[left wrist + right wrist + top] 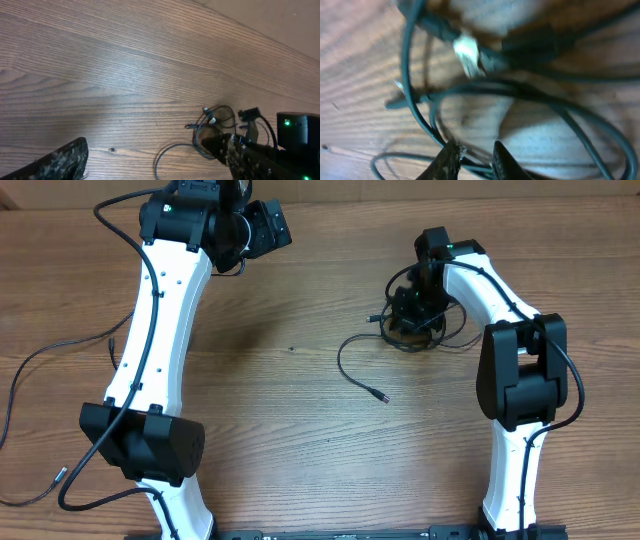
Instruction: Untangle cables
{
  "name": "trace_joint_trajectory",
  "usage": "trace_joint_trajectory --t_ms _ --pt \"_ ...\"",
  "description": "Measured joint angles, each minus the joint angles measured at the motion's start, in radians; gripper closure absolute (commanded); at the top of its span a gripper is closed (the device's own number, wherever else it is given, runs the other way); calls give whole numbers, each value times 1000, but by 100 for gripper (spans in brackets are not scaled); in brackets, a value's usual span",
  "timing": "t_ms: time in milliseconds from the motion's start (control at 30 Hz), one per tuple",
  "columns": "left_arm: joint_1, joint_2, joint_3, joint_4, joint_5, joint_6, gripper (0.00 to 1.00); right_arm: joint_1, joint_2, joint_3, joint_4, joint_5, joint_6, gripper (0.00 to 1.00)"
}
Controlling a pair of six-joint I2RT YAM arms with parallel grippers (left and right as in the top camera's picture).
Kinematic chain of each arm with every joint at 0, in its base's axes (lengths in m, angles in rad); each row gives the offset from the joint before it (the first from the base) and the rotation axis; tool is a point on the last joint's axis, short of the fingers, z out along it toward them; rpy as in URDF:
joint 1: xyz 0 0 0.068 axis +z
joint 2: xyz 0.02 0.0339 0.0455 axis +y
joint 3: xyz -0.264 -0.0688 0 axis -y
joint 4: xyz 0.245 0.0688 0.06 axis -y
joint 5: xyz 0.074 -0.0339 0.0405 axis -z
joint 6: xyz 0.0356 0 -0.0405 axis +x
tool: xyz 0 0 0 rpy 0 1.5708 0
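The cables point(415, 332) lie as a small knotted bundle on the wooden table right of centre. One loose loop point(345, 365) runs out left and ends in a plug point(385, 397). My right gripper point(408, 308) is down on the bundle. In the right wrist view its fingertips point(476, 161) are close together with a black cord point(410, 75) below them, and a white plug tip point(467, 52) shows above. My left gripper point(262, 225) is at the far back, well away from the bundle. Its fingers point(150, 165) are wide open and empty, and its view shows the bundle point(212, 122).
A thin black cord with a plug end point(40, 358) curves over the table's left edge. Another thin cord end point(58, 475) lies at the front left. The left arm point(160, 320) spans the left side of the table and the right arm point(520, 370) stands at the right.
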Motion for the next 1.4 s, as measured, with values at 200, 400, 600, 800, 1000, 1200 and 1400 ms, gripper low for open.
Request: trace_joint_trajectory --t_ms 200,400,600,800,1000,1200,1400 --pt "0 0 0 0 7 0 10 -11 0 153 -171 112 -23 75" --pt "-11 0 0 0 10 0 8 -113 -23 316 -280 227 67 54" --pt "-35 0 0 16 16 2 7 -331 -28 248 -174 234 117 50" --pt "-56 2 0 27 16 2 6 -388 -28 99 -69 118 19 49" --pt "-61 8 0 42 16 2 4 -346 -28 -3 -3 13 -79 96" --pt "-61 16 0 77 16 3 8 -322 -32 -8 -64 -126 -152 96" --pt "-53 17 0 189 80 45 13 -304 -123 57 -142 -263 -262 96"
